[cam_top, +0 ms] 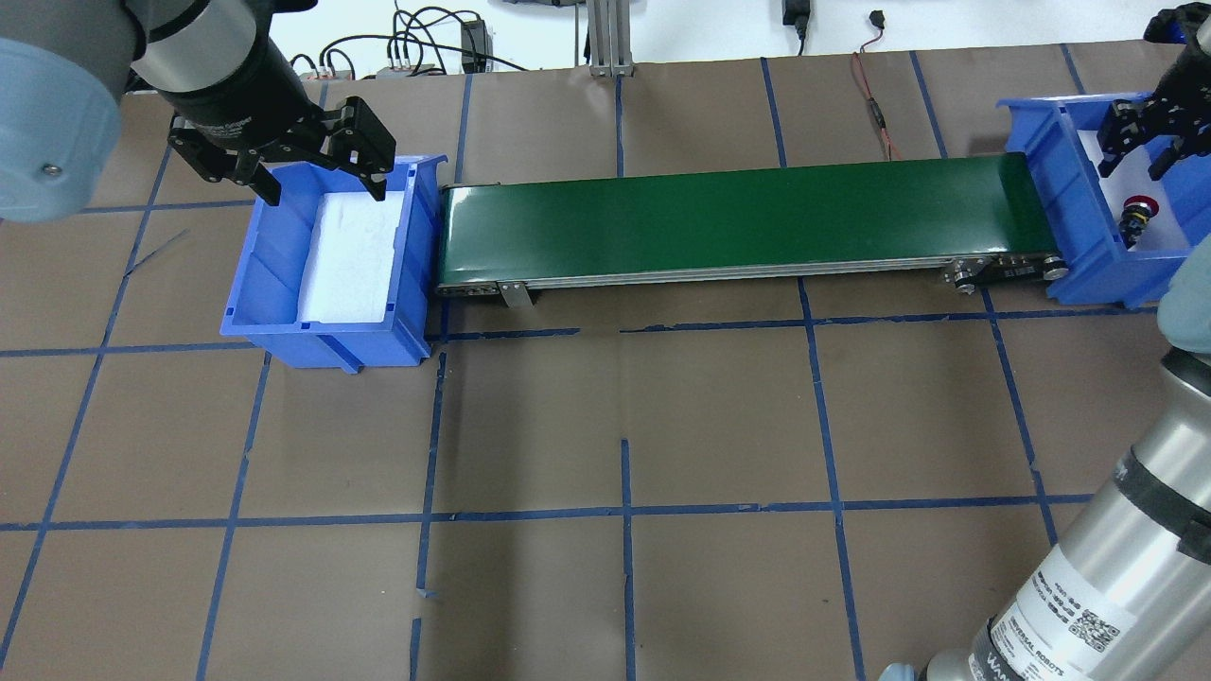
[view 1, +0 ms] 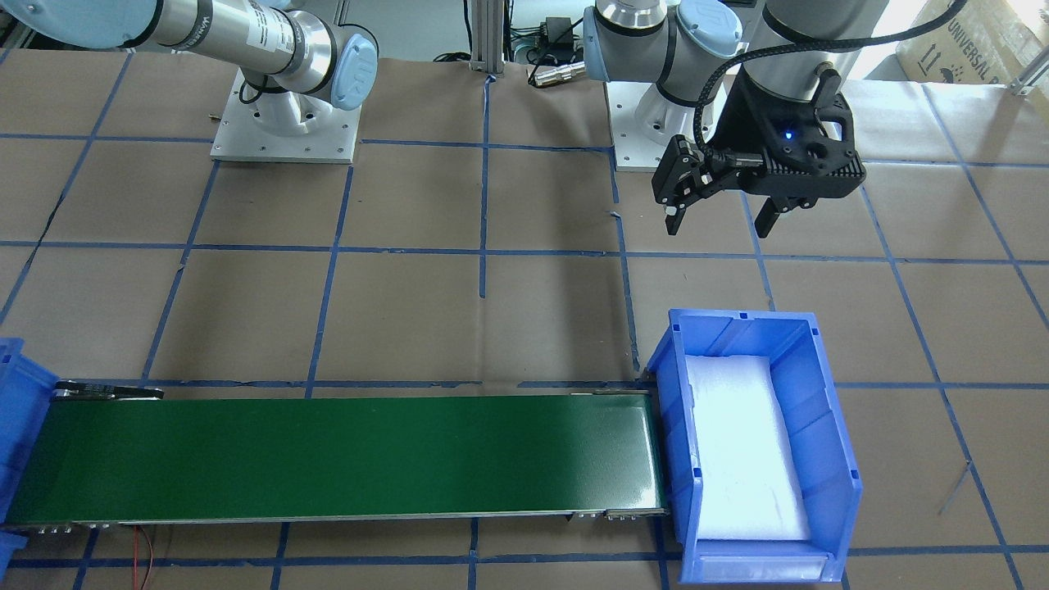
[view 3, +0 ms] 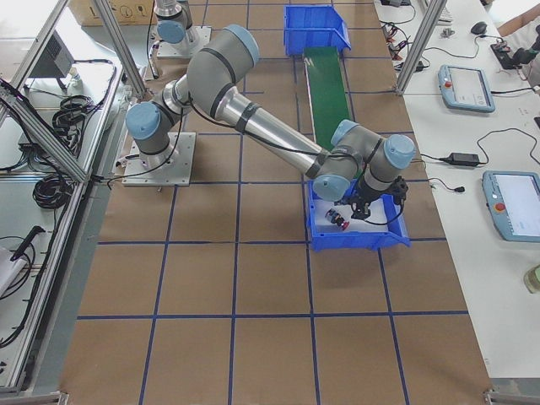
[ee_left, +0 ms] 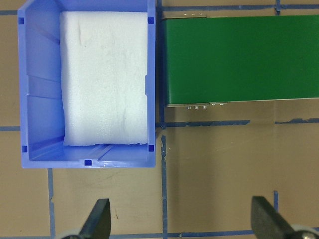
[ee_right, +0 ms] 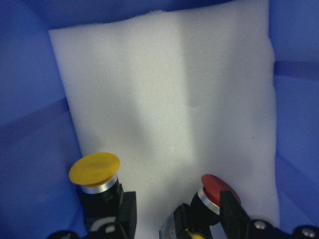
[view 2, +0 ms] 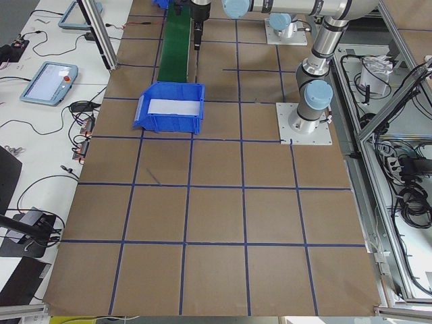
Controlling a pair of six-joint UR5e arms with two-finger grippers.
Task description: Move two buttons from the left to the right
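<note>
The red button [ee_right: 219, 189] and the yellow button [ee_right: 94, 169] stand on white foam inside the right blue bin [ee_right: 30, 99]. The red button also shows in the overhead view [cam_top: 1138, 210] and the exterior right view [view 3: 337, 221]. My right gripper [cam_top: 1132, 165] hangs just above them, open. In the right wrist view the red button lies between its fingers [ee_right: 234, 214], and the yellow one is by the other finger. My left gripper [view 1: 719, 228] is open and empty. It hovers over the table beside the left blue bin [view 1: 836, 434], which holds only foam.
A green conveyor belt [cam_top: 738, 222] runs between the left bin [cam_top: 251, 284] and the right bin [cam_top: 1069, 208]. The table is brown paper with a blue tape grid. Cables lie along the far edge [cam_top: 870, 95].
</note>
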